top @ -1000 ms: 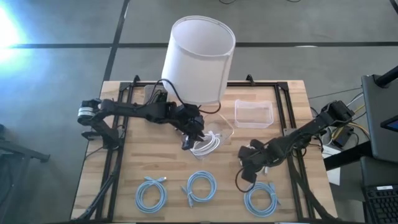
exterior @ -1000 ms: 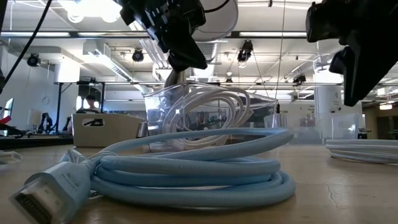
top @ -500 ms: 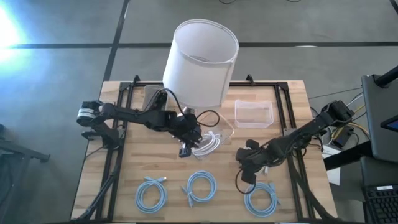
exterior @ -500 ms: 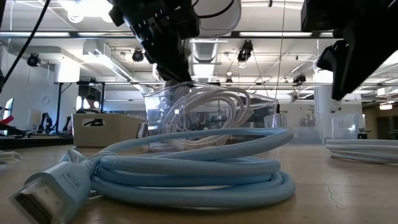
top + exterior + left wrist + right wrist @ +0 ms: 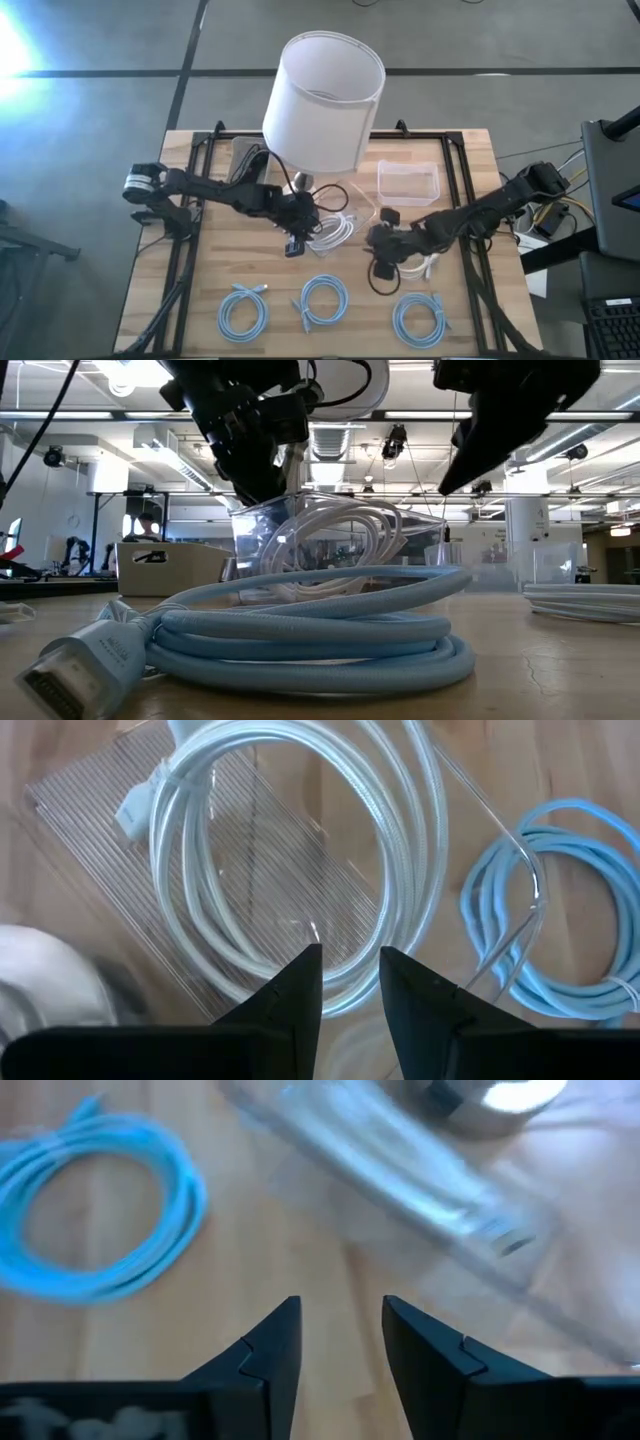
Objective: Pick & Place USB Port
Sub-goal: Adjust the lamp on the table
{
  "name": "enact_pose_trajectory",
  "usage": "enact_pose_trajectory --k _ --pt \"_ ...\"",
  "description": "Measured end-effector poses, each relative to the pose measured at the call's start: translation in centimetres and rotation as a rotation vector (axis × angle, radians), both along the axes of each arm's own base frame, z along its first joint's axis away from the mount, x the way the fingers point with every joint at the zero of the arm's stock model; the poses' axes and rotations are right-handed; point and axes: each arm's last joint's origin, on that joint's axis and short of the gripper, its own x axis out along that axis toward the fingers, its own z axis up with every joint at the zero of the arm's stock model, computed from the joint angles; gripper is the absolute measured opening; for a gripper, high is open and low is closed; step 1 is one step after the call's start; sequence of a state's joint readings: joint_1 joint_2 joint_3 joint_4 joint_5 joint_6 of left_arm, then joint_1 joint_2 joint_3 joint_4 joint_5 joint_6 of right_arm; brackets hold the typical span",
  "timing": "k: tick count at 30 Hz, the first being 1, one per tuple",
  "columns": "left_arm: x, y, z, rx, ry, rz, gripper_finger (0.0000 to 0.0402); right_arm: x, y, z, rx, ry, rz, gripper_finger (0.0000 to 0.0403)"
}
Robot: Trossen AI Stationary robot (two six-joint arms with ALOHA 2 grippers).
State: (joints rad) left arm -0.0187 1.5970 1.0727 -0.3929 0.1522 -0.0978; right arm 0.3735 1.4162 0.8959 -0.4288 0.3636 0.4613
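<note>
The white USB cable (image 5: 333, 232) lies coiled inside a clear plastic tray (image 5: 352, 212) near the middle of the worktop (image 5: 210, 270), just in front of the base of a tall white cylinder (image 5: 322, 100). In the left wrist view the coil (image 5: 290, 870) rests on the ribbed floor of the tray (image 5: 110, 830), with its white plug near one corner. In the low view the tray (image 5: 340, 555) shows the white loops through its wall.

A 2nd clear tray (image 5: 408, 182) stands further back and to the right of the 1st; I see nothing in it.

The left gripper (image 5: 293, 243) is at the front left edge of the tray with the cable, just above it. Its jaws are a little spread and pinch nothing; the cable shows through the gap between them.

The right gripper (image 5: 378, 250) is just to the right of this tray, above the wood beside another coiled white cable. Its jaws are also spread and hold nothing. In the right wrist view a blurred clear tray wall and a light blue coil (image 5: 95, 1205) are ahead of it.

3 light blue cables lie coiled in a row along the front of the worktop: left (image 5: 243, 309), middle (image 5: 323, 300) and right (image 5: 418, 319). The middle one (image 5: 300, 630) fills the front of the low view, apart from the tray behind it.
</note>
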Motion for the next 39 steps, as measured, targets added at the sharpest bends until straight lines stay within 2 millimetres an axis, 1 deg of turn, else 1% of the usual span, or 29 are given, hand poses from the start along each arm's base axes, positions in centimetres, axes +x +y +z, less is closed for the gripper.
enact_pose_trajectory --k 4,7,10,15,19,23,28,31,37,39 --pt "0.0 -0.6 0.0 0.013 0.001 -0.005 0.0106 0.3 -0.5 0.3 -0.02 -0.01 -0.016 0.0127" --pt "0.0 -0.9 0.0 0.031 0.0 -0.001 0.0106 0.4 -0.7 0.6 -0.062 -0.047 -0.088 0.0121" --pt "-0.1 -1.1 0.0 0.036 0.0 -0.002 0.0106 0.4 -1.0 1.1 -0.144 -0.084 -0.157 0.0114" --pt "-0.1 -1.3 -0.1 0.034 0.002 -0.008 0.0106 0.5 -1.6 2.6 -0.314 -0.184 -0.296 0.0102" --pt "-0.2 -1.3 -0.3 0.032 0.008 -0.006 0.0106 -0.2 -2.5 4.0 -0.435 -0.238 -0.443 0.0092" --pt "-0.4 -1.5 -0.7 0.028 0.019 -0.005 0.0106 -1.7 -3.7 5.2 -0.538 -0.23 -0.534 0.0081" --pt "-0.4 -1.6 -0.9 0.028 0.017 -0.008 0.0106 -3.3 -6.1 7.6 -0.64 -0.264 -0.645 0.0072" --pt "-0.4 -1.6 -0.9 0.027 0.009 -0.006 0.0106 -4.0 -7.7 9.1 -0.652 -0.288 -0.698 0.0068" --pt "-0.4 -1.6 -0.9 0.025 0.008 -0.006 0.0106 -4.9 -10.2 12.4 -0.686 -0.374 -0.773 0.006" --pt "-0.3 -1.6 -0.8 0.025 0.007 -0.006 0.0106 -5.0 -10.8 13.6 -0.69 -0.418 -0.754 0.0057"
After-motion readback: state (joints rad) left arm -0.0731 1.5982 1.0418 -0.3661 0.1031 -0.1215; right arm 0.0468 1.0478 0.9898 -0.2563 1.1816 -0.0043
